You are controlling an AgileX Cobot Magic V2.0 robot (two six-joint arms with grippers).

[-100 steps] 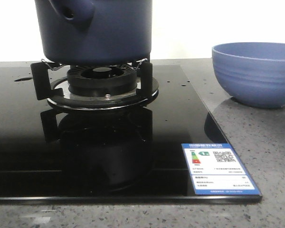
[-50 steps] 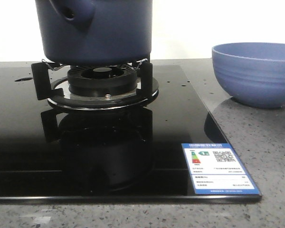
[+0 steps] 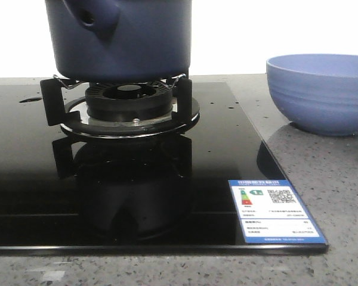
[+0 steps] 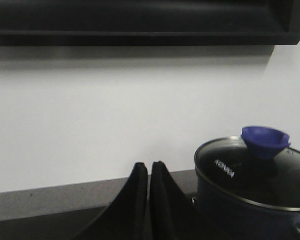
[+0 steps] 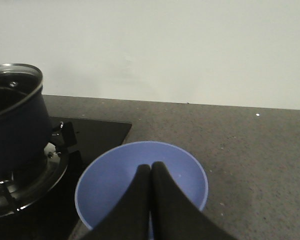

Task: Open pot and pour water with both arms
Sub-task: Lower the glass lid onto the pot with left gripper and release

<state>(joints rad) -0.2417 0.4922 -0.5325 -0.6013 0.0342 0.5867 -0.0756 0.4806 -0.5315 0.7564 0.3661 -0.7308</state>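
The pot (image 3: 122, 39) is seen sitting on the black burner stand (image 3: 125, 104) of the stove top (image 3: 107, 179), which is where a pot is kept steady for cooking. Its short stub handle (image 3: 95, 15) is pointed toward the front and a little to the left, so it can be reached from the near side. In the left wrist view the glass lid (image 4: 252, 170) is shown still on the pot, with a blue knob (image 4: 265, 141) on top, so the opening step is judged to be not yet done. The left claw (image 4: 149, 172) is seen clenched, with its two fingers pressed together and nothing between them; it is held near the pot and off to one side of the lid, not touching it. The right claw (image 5: 151, 175) is clenched too and holds nothing; it is held above the light blue bowl (image 5: 141, 185), which is set on the grey desk (image 3: 322, 196) just beside the stove top, well apart from the pot. The bowl is likely placed there so water can be poured from it into the pot. A white and blue sticker (image 3: 276, 210) is stuck on the near corner of the stove top. Whether water is in the pot cannot be told.
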